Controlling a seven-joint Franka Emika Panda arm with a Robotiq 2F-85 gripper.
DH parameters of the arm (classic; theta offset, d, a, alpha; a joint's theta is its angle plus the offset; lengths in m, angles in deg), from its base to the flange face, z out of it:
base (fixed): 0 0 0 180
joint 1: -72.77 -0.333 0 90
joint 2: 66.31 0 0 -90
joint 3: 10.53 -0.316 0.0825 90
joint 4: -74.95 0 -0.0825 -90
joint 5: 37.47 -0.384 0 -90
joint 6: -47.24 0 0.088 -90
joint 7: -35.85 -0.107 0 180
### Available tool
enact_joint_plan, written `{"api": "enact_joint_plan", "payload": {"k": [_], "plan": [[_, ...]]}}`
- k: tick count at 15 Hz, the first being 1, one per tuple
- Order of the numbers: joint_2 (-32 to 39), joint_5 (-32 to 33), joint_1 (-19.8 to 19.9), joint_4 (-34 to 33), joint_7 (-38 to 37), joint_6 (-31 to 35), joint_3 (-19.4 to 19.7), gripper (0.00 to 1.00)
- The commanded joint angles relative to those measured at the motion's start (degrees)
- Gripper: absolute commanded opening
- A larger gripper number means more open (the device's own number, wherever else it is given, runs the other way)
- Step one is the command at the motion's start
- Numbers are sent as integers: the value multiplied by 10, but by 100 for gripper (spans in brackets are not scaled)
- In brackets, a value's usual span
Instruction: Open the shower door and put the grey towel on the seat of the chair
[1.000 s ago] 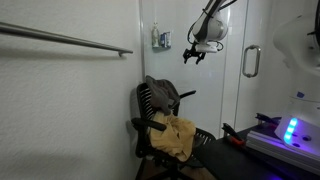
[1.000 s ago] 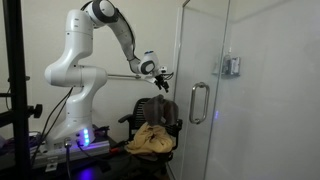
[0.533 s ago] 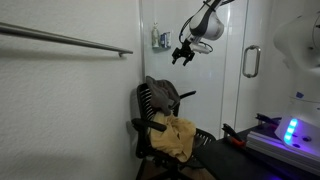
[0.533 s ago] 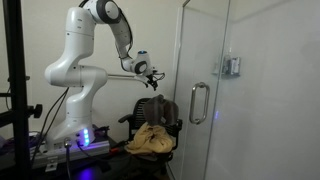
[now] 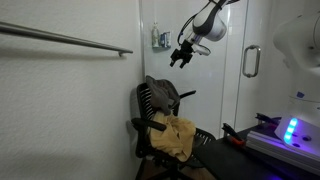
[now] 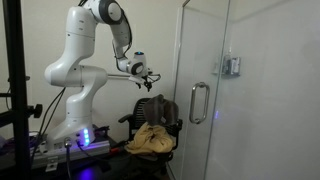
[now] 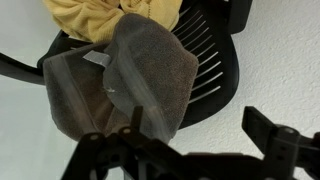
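Observation:
The grey towel [image 5: 160, 95] hangs over the backrest of the black office chair [image 5: 150, 125]; it also shows in an exterior view [image 6: 161, 108] and in the wrist view [image 7: 120, 85]. My gripper [image 5: 180, 56] is open and empty. It hovers in the air above the chair, apart from the towel, as also seen in an exterior view [image 6: 150, 78]. In the wrist view my dark fingers [image 7: 200, 140] frame the bottom edge, against the white wall. The glass shower door has a curved metal handle [image 5: 250, 62], which also shows in an exterior view [image 6: 198, 102].
A yellow cloth [image 5: 178, 137] lies on the chair seat and shows in an exterior view [image 6: 152, 140] and the wrist view [image 7: 100, 18]. A metal rail [image 5: 70, 40] runs along the white wall. Blue lights [image 5: 290, 132] shine on the robot base.
My gripper has shifted sideways above the chair. It stays open. The towels and chair have not moved.

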Motion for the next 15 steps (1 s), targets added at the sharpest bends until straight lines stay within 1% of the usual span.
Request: {"api": "enact_joint_plan", "payload": {"k": [1, 2, 3, 4, 6, 8, 10, 12, 15], "plan": [[39, -37, -56, 3, -6, -8, 49, 100], [45, -51, -93, 6, 5, -5, 82, 100], [49, -67, -140, -1, 19, -12, 126, 100], [49, -77, -176, -4, 26, -20, 164, 100], [43, -81, -247, -13, 37, -22, 239, 100], [39, -66, -314, -21, 37, -19, 317, 100], [13, -43, -380, -29, 34, -4, 401, 100], [-16, -13, -449, -46, 27, 5, 484, 100], [-81, 43, -566, -95, 21, 0, 614, 100]]}}
